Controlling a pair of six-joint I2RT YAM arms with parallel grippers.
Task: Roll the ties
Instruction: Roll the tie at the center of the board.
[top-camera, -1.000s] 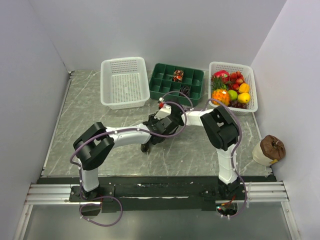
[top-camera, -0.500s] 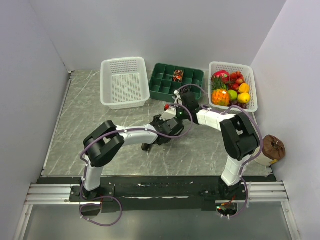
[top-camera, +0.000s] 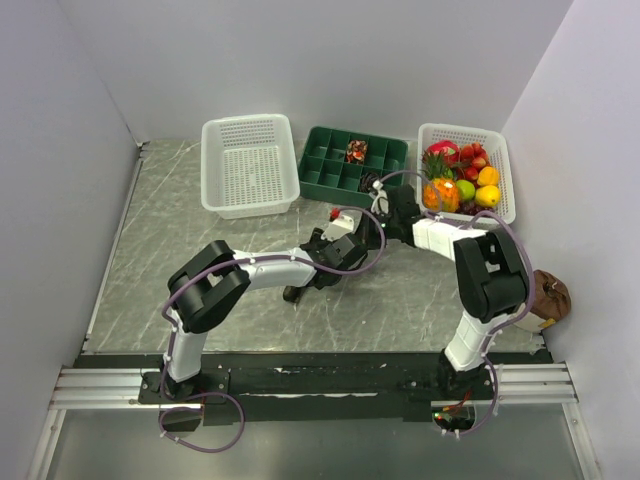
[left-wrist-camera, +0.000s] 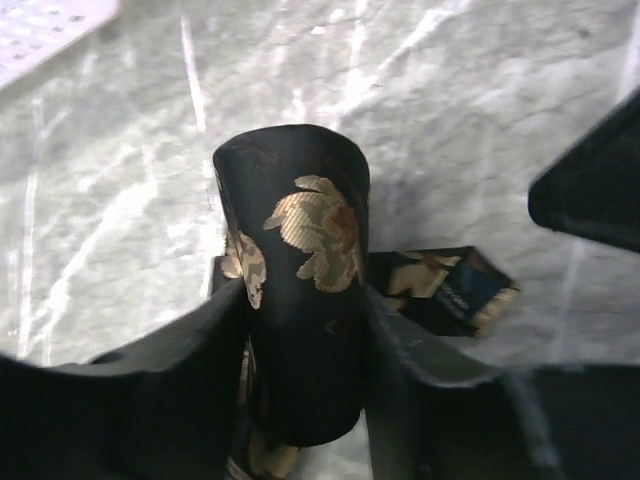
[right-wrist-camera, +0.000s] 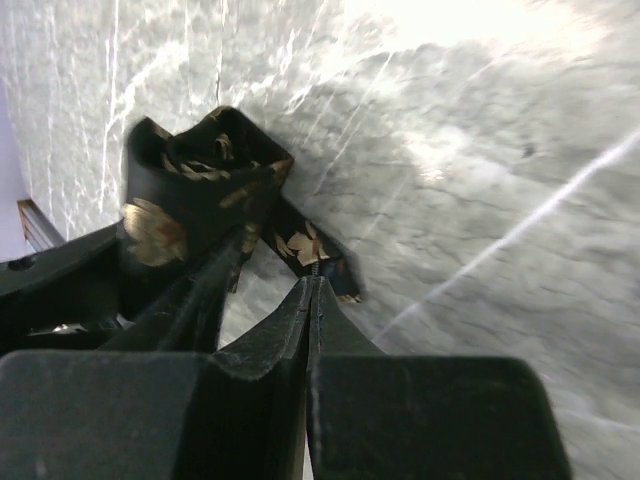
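Tie (left-wrist-camera: 300, 270), loosely and only partly rolled, stands mid-tabletop (top-camera: 170, 240), pinched between the left gripper's (left-wrist-camera: 302, 298) fingers. Right gripper (right-wrist-camera: 312, 285), pressed together, has drawn away to the right; rolling looks unfinished, letting go of the tie comes next.

The top external camera sat high above and behind the arm bases, facing down and forward, far enough back to take in the whole bench (top-camera: 180, 240). From there the spot holding the rolled tie (left-wrist-camera: 295, 290) was small, near mid-frame, and mostly covered by the arms. The left wrist camera sat just behind the left end effector (left-wrist-camera: 305, 305), very close to the rolled tie, facing its side with marbled bench beyond it. The right wrist camera looked along the right end effector (right-wrist-camera: 310, 285), equally close, with the rolled tie up and left of the tips. Both wrist views shared the rolled tie and the bench around it.
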